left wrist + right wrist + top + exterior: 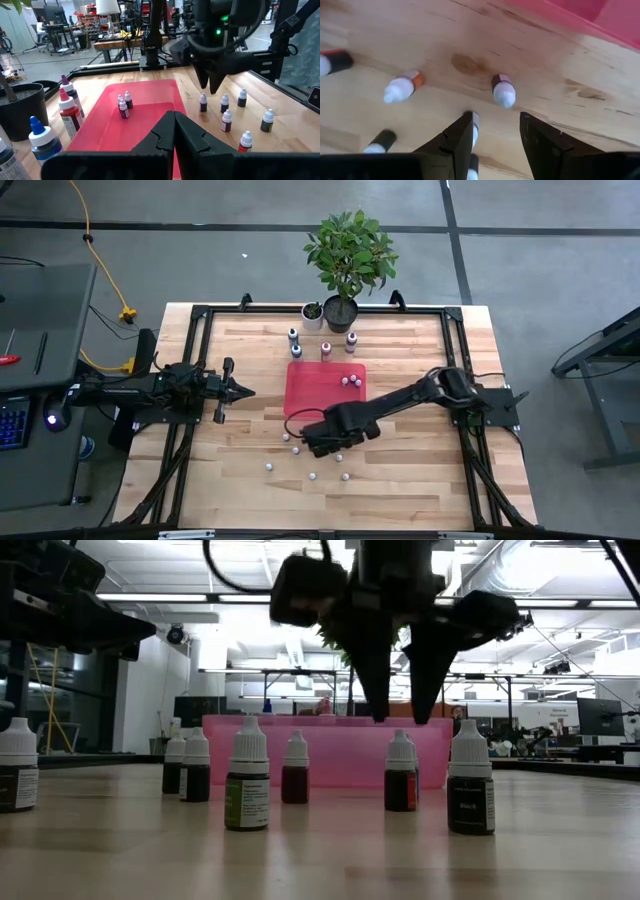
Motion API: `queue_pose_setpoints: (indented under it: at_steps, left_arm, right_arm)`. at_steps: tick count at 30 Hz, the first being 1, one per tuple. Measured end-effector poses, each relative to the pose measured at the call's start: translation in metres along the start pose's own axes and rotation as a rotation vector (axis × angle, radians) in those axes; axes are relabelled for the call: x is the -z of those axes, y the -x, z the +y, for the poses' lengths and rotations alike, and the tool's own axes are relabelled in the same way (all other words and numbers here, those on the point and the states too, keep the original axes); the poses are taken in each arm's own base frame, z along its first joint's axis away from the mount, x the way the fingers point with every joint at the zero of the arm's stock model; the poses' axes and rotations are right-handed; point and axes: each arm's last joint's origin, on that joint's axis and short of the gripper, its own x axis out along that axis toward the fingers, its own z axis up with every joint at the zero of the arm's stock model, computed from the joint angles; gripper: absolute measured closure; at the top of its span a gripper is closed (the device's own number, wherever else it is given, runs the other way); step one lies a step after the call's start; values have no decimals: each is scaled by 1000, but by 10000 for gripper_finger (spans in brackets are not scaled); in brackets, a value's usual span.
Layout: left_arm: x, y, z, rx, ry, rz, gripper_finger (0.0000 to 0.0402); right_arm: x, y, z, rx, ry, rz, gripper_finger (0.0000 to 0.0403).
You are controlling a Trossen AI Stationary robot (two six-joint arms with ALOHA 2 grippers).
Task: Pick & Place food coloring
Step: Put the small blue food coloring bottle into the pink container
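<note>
**Sorting food coloring: three in, most still out**

We count three small bottles (349,381) in the red tray (310,395); several wait on the tabletop (400,480). Our right gripper (322,442) hovers above them, parted and empty; left gripper (236,390) waits clenched.

The bench (400,490) is pale blond wood with darker grain streaks and one brown knot (clearest in the right wrist view), framed in black. At its centre lies a red tray (310,390), which reads pinkish and translucent from the low view. The food coloring bottles (247,790) carry whitish-grey caps over dark bodies: deep red, near-black, one with an orange band (402,86). At twelve o'clock from the tray, a green-leaved plant (350,248) stands in a black pot beside a small white pot (312,316). Both arms are black. A yellow cable (100,260) crosses the grey floor.
</note>
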Motion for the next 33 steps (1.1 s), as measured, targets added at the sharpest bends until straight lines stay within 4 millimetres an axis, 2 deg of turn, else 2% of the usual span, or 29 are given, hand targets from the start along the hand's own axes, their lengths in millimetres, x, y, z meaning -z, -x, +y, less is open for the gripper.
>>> queue_pose_setpoints:
  at_steps: [11,27,33]
  left_arm:
    - [0,0,0,0,0,0,401]
    - [0,0,0,0,0,0,401]
    - [0,0,0,0,0,1,401]
  right_arm:
    - [-10,-9,0,50,-64,24,251]
    - [-11,-9,-3,85,-101,-3,251]
    - [-11,-15,-2,96,-102,2,251]
